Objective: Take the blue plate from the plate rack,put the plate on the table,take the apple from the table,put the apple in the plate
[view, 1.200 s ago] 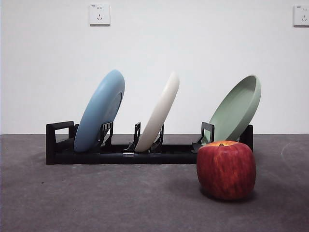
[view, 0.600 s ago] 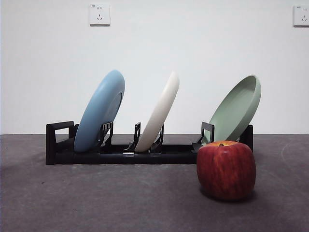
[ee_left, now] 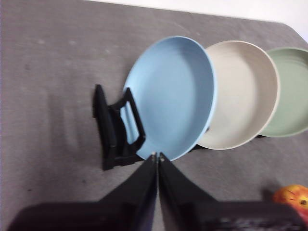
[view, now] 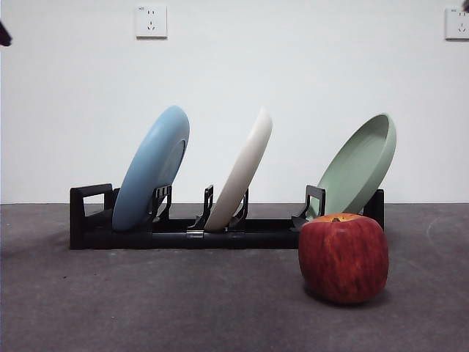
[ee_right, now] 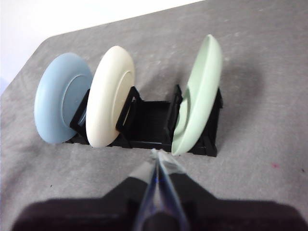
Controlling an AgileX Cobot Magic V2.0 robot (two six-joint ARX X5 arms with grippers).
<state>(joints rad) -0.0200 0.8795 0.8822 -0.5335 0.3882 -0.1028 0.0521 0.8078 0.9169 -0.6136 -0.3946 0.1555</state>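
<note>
The blue plate point(view: 152, 167) leans in the left slot of the black plate rack point(view: 183, 236) on the dark grey table point(view: 146, 308). The red apple point(view: 343, 257) stands on the table in front of the rack's right end. In the left wrist view my left gripper point(ee_left: 157, 156) is shut and empty, above the table short of the blue plate point(ee_left: 175, 94) and the rack's loop handle point(ee_left: 115, 127); the apple point(ee_left: 293, 197) shows at the edge. My right gripper point(ee_right: 156, 154) is shut and empty, high above the rack point(ee_right: 149, 122), apart from the blue plate point(ee_right: 60, 98).
A cream-white plate point(view: 242, 172) stands in the middle slot and a pale green plate point(view: 359, 169) in the right slot. A black arm tip point(view: 4, 33) shows at the front view's top left corner. White wall with sockets behind.
A black arm tip has come into the front view's top left corner. The plates, the rack and the apple have not moved.
</note>
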